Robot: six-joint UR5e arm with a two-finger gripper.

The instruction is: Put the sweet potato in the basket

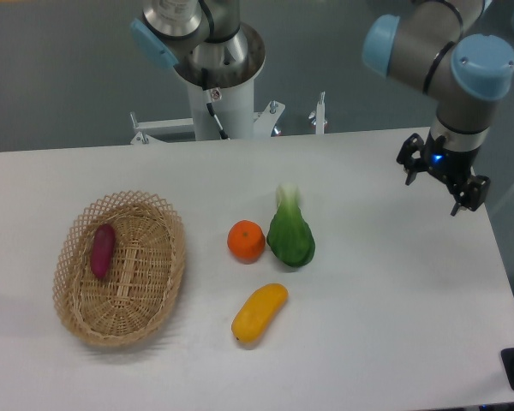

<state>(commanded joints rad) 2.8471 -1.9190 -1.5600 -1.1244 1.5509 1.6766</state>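
Tool [442, 181] hangs over the bench's [385, 282] right rear edge, its fingers apparently spread and holding nothing. Sweet potato [102, 251] lies inside the basket [166, 282], toward its left wall, well apart from the orange [246, 241].

You see a magenta-purple sweet potato [102, 251] in a tan wicker basket [158, 291] with an open lattice rim. On the white counter [394, 300] lie an orange [246, 241], a green leafy vegetable [290, 235] and a yellow-orange fruit [259, 312]. The gripper [443, 181] is black, and the arm [441, 51] is grey with light-blue joints.
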